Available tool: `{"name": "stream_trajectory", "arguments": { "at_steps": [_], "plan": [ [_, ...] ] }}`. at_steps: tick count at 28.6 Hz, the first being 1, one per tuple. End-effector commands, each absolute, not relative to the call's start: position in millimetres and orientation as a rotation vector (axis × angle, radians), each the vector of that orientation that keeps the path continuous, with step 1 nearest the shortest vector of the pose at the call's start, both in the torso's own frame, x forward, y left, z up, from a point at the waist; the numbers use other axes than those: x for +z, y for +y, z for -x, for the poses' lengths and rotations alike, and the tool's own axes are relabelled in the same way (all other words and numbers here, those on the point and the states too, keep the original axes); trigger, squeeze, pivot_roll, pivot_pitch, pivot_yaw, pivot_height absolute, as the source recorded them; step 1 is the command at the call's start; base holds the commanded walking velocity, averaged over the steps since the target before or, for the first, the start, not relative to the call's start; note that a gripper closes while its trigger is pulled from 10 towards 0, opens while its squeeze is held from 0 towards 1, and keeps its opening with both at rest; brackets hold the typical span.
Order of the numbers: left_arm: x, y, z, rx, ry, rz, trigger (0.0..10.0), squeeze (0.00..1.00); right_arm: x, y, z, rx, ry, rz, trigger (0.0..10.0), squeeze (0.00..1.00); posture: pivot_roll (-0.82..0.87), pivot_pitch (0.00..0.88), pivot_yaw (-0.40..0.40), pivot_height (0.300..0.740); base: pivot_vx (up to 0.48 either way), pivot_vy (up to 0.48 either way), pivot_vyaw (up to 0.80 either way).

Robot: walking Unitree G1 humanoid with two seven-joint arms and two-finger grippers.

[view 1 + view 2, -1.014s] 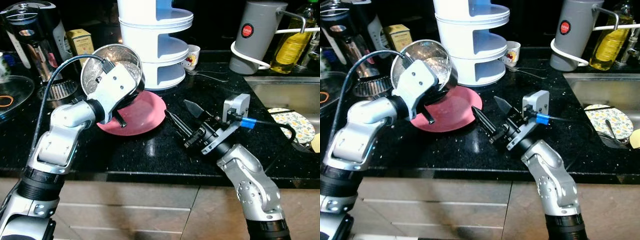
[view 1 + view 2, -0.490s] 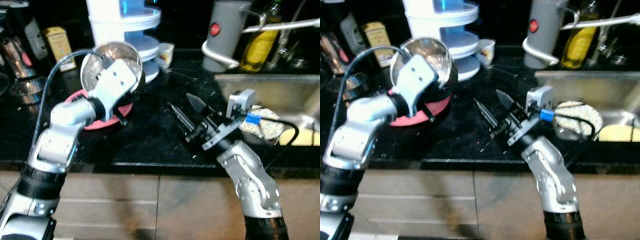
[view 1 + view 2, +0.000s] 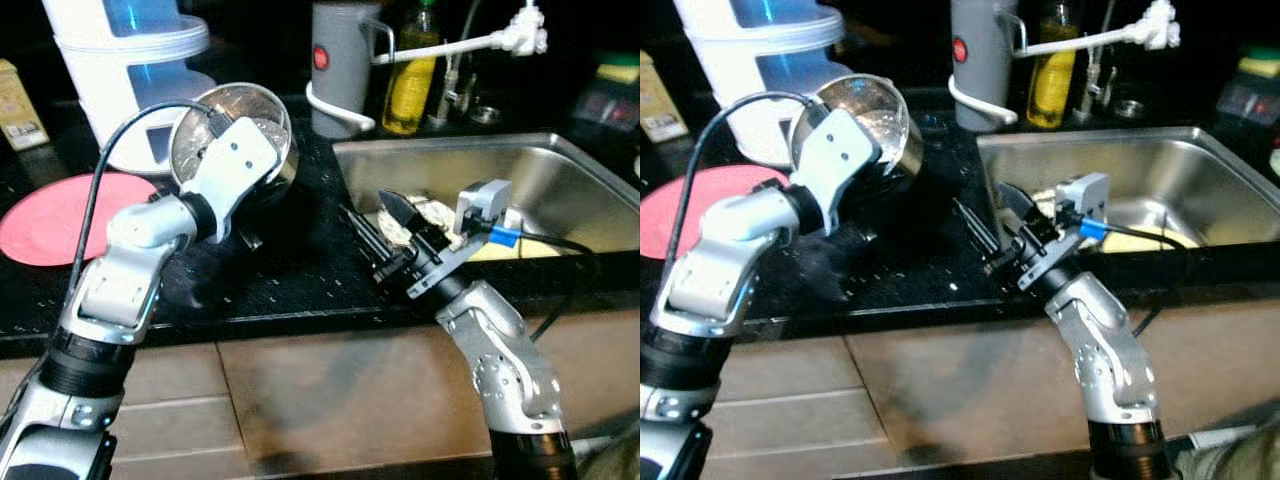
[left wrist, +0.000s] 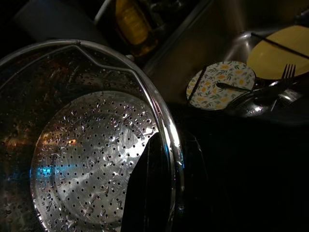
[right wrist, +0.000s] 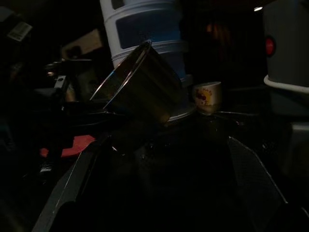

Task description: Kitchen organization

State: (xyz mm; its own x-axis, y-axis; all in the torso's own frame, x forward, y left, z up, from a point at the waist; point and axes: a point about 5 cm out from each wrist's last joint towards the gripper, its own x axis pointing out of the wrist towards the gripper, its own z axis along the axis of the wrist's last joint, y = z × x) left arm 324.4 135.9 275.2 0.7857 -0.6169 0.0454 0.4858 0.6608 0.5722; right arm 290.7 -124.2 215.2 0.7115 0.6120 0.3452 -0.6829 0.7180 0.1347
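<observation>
Currently the left gripper (image 3: 262, 205) is holding a perforated steel colander (image 3: 232, 135) by its rim, tilted, above the black countertop (image 3: 290, 280) in the upper left-centre of the frame. The right gripper (image 3: 372, 232) is hovering at centre frame near the sink (image 3: 520, 170) edge, fingers spread wide and holding nothing. A pink plate (image 3: 50, 215) is lying at far left; a floral plate (image 4: 219, 89) is sitting in the sink.

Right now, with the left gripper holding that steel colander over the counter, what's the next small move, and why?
Probably carry the colander a little further right toward the sink. The left gripper holds it tilted above the black counter, short of the basin, where a floral plate and fork already lie. The right gripper hangs open near the sink's edge, holding nothing.
</observation>
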Motion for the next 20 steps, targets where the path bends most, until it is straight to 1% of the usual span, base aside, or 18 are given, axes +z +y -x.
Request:
{"name": "stream_trajectory", "arguments": {
  "at_steps": [1, 9, 12, 20],
  "plan": [
    [279.4, 135.0, -322.2, -0.634, -0.265, -0.574, 10.0, 0.0, 214.2, -125.9, -290.9, 0.719, -0.28, -0.254, 10.0, 0.0, 0.03, 0.0, 0.009, 0.74, 0.0, -0.352, 0.0],
    [278.4, 133.2, -322.5, -0.642, -0.265, -0.566, 10.0, 0.0, 213.2, -126.0, -289.9, 0.719, -0.275, -0.245, 10.0, 0.0, 0.03, 0.0, 0.008, 0.74, 0.0, -0.352, 0.0],
    [276.6, 131.9, -322.6, -0.656, -0.253, -0.56, 10.0, 0.0, 212.8, -125.7, -289.4, 0.72, -0.272, -0.241, 10.0, 0.0, 0.03, 0.0, 0.007, 0.74, 0.0, -0.24, 0.0],
    [276.8, 133.0, -326.0, -0.621, -0.275, -0.552, 10.0, 0.0, 211.5, -125.2, -288.9, 0.716, -0.266, -0.236, 10.0, 0.0, 0.03, 0.0, 0.01, 0.74, 0.0, 0.0, 0.0]
  ]
}}
